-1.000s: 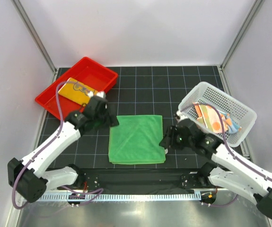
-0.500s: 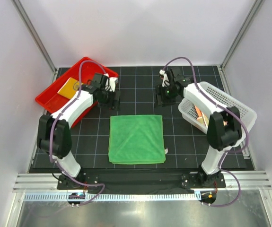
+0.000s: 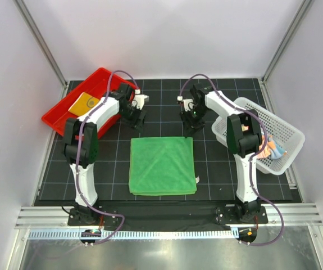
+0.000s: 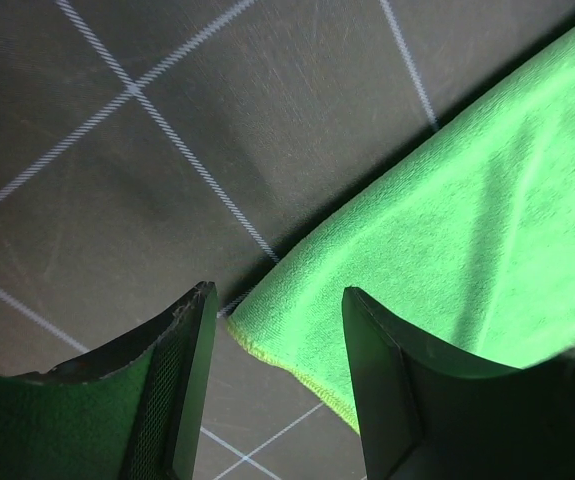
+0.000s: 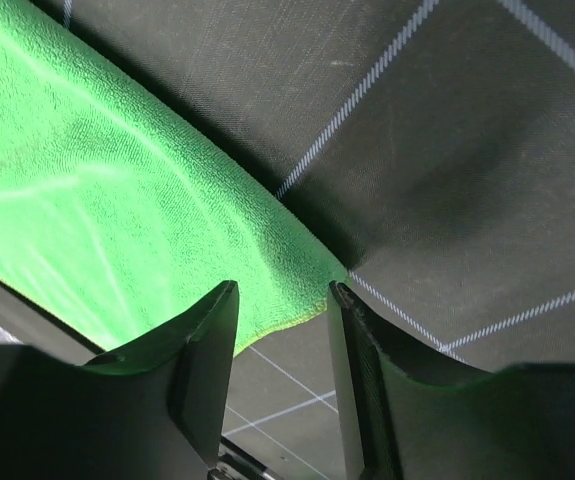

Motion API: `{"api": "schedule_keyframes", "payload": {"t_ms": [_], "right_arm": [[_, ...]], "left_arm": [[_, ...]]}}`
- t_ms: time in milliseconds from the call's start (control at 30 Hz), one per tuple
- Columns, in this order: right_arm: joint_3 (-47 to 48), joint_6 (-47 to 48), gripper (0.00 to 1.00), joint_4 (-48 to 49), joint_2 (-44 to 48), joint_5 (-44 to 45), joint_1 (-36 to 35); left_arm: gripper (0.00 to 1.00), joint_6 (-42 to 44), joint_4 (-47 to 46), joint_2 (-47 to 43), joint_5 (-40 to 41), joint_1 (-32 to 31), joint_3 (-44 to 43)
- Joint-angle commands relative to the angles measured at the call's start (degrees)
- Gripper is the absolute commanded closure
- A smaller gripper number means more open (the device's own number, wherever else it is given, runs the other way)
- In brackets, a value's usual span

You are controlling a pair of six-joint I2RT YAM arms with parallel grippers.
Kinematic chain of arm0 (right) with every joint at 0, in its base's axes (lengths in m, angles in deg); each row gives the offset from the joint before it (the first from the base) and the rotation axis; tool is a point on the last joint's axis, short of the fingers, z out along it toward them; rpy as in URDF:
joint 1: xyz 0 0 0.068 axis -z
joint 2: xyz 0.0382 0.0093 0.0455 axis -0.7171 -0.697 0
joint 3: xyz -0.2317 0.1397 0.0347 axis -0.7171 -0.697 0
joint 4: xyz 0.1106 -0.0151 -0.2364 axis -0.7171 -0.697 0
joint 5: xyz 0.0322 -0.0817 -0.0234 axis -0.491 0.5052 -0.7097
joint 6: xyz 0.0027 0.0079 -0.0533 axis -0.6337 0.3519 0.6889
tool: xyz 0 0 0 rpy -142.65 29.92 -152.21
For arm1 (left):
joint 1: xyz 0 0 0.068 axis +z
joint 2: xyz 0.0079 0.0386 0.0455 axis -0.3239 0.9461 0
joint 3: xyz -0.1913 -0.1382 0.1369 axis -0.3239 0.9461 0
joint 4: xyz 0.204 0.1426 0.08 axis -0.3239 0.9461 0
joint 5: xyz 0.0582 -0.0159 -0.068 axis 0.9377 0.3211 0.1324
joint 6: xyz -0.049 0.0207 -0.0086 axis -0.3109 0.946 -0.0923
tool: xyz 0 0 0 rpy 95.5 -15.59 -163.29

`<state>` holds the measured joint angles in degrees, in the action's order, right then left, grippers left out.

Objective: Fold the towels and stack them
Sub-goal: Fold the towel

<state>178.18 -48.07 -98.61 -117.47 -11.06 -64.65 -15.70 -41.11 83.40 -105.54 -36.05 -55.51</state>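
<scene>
Inside tray (image 3: 106,82), yellow towel (image 3: 85,103), striped towel (image 3: 271,148) in basket (image 3: 282,126), left claw (image 4: 277,300) open, right claw (image 5: 282,290) open

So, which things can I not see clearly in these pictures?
Striped towel: top view, mostly hidden by the right arm and the white basket wall.
Yellow towel: top view, its print too small to read.
Green towel: wrist views, cut off by the frame edges; only one corner shows in each.
</scene>
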Motion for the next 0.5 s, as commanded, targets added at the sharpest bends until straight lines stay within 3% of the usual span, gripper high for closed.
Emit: {"api": "schedule_keyframes", "payload": {"t_ms": [0,267,467], "right_arm": [[4.8,5.0,0.51,-4.5,-1.6,-2.1,0.4],[6.4,7.3,0.51,-6.0,-5.4,-2.6,1.4],[7.0,8.4,0.58,-6.3,-6.3,-4.6,2.5]], "left_arm": [[0.44,4.9,5.2,2.3,-2.2,0.3,-3.5],[0.44,8.1,8.5,4.9,0.8,0.4,-5.6],[0.51,9.4,10.1,6.8,0.5,0.7,-7.1]]}}
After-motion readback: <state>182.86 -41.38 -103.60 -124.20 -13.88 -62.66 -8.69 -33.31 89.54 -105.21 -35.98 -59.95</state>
